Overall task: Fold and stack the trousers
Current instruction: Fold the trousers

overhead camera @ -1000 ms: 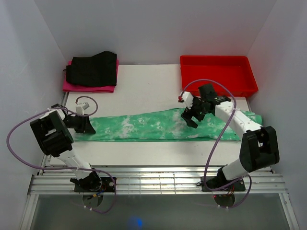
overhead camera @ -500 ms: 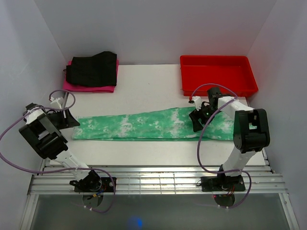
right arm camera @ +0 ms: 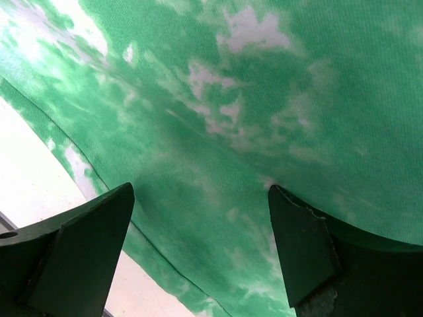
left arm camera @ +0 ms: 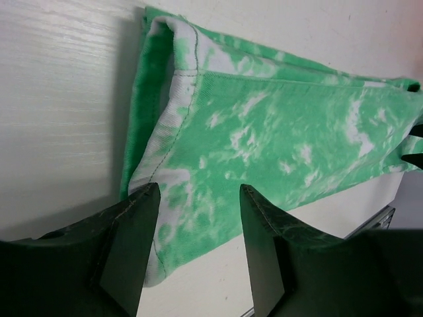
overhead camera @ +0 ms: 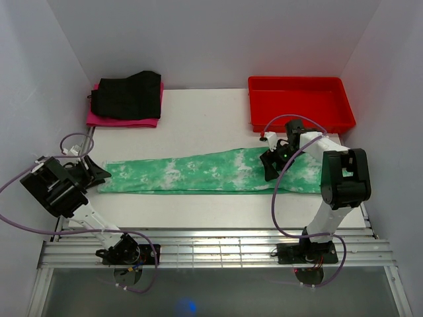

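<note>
**Q:** What's the layout on your end?

**A:** The black garment [overhead camera: 127, 94], lying on a pink garment [overhead camera: 122, 121], is well beyond my left gripper [overhead camera: 93, 173]. That gripper's fingers are spread. On the wrist cam the hemmed end of the trousers [left arm camera: 277, 132] lies right between them. I can't tell if the tips touch cloth.

**Q:** And the other arm?

**A:** The trousers lie flat on the table [overhead camera: 198, 125], running from the left gripper across to my right gripper [overhead camera: 269, 165]. That one sits over the wider end with its fingers [right arm camera: 86, 244] apart too, and green tie-dye fills the gap. The red bin [overhead camera: 301, 99] is just beyond it.
</note>
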